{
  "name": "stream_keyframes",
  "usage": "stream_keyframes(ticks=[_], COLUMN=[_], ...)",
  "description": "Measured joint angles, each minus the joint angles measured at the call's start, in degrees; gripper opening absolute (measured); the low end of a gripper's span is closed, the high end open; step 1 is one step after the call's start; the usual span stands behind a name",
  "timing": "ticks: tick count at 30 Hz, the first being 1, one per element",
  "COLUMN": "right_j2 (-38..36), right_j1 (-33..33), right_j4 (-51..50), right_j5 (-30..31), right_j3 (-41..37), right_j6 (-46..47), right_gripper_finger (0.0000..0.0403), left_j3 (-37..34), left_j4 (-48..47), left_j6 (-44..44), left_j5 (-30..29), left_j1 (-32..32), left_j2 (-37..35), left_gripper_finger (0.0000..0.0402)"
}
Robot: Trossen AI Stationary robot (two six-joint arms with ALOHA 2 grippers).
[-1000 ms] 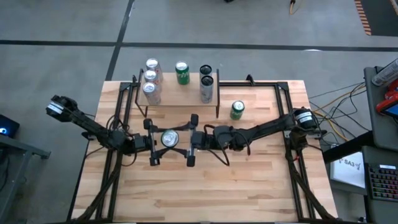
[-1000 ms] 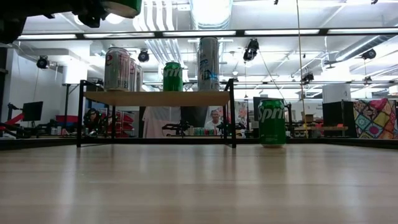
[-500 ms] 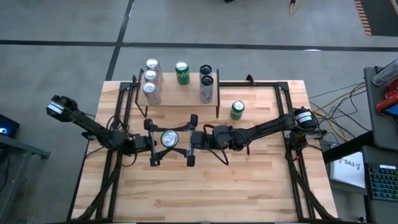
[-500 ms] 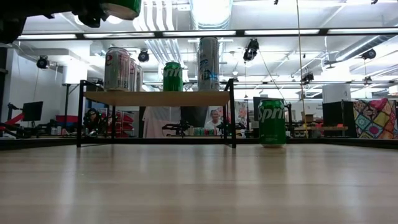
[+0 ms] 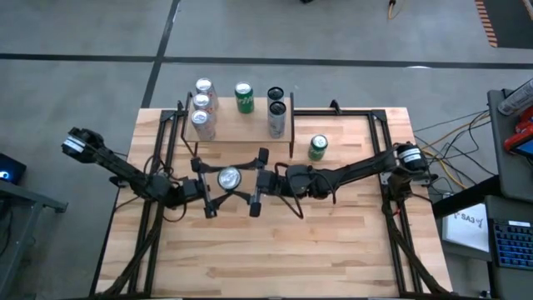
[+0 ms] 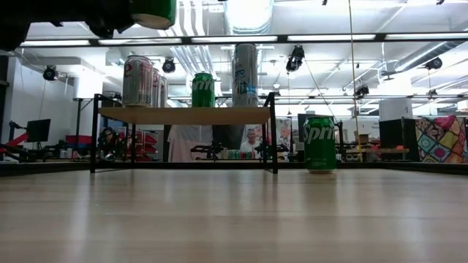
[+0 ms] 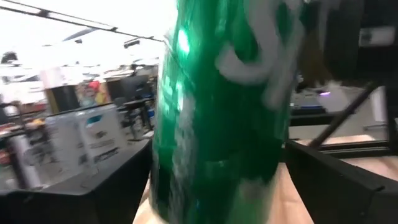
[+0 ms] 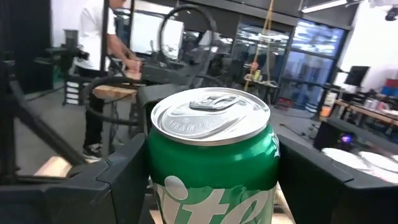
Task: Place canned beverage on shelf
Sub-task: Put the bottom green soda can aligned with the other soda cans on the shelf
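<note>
A green can (image 5: 227, 177) hangs upright in mid-air above the table's middle, between my two grippers. My right gripper (image 8: 211, 183) comes from the table's right and is shut on it. My left gripper (image 5: 210, 187) comes from the left. It is open, with its fingers on either side of the same can (image 7: 217, 118). In the low view only the can's bottom (image 6: 153, 11) shows at the picture's top. The shelf (image 6: 186, 115) stands on thin black legs at the table's far side and bears several cans (image 5: 202, 123). My right gripper pinches the can's side wall (image 8: 157, 186) between its two fingers (image 8: 118, 180), just below the top rim. The fingers reach in level from the table's right. The can stands upright, top up, lifted clear of the table. My left gripper: I cannot tell whether its fingers touch the can.
Another green can (image 5: 317, 147) stands on the table right of the shelf. On the shelf stand silver cans at the left, a green can (image 5: 243, 97) in the middle and two dark-topped cans (image 5: 276, 117) at the right. The near half of the table (image 5: 275, 250) is bare wood.
My right gripper has gone a little toward the table's far edge with the can, which stays upright and clear of the table. My left gripper has turned slightly, following the can.
</note>
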Motion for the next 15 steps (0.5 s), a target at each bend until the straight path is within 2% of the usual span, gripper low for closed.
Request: stream_keyframes(ticks=[9,15], right_j2=[-2.08,-2.20], right_j1=[-2.81,-6.28], right_j4=[-7.11,-7.49], right_j5=[1.65,1.86], right_j3=[2.74,3.44], right_j6=[1.60,2.20], right_gripper_finger=[0.0280,0.0280], left_j3=[0.00,-0.09], left_j4=[-2.81,-4.60], left_j6=[0.51,2.72], left_j5=[-3.17,-8.41], left_j1=[0.11,-0.78], left_j2=[-0.49,-2.33], left_gripper_finger=[0.0371,0.0375])
